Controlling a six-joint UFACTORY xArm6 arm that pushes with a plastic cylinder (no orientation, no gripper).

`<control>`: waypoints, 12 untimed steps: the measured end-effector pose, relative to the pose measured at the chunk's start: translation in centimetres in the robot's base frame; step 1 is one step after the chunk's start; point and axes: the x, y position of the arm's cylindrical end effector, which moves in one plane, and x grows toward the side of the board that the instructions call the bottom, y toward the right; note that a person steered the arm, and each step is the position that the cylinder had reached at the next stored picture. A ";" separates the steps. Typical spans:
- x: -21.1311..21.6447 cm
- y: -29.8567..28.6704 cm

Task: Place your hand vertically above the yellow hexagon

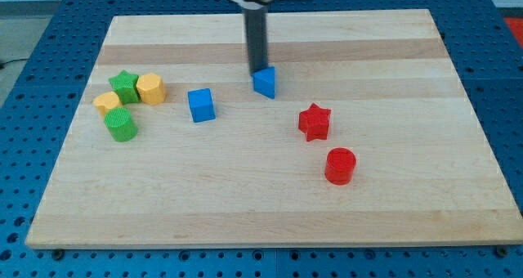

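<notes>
Our rod carries no claw, so no grasp state applies. My tip (257, 69) sits just above the blue triangular block (265, 82). The yellow hexagon (150, 88) lies far left, beside the green star (125, 86).

My tip (257, 69) ends a straight dark rod (smooth, cylindrical) under a black-and-white collar.

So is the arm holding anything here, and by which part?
Nothing is held. My tip rests at the top edge of the blue triangular block.
</notes>
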 end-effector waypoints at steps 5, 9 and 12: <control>-2.3 1.3; -2.5 -15.2; -2.9 -19.7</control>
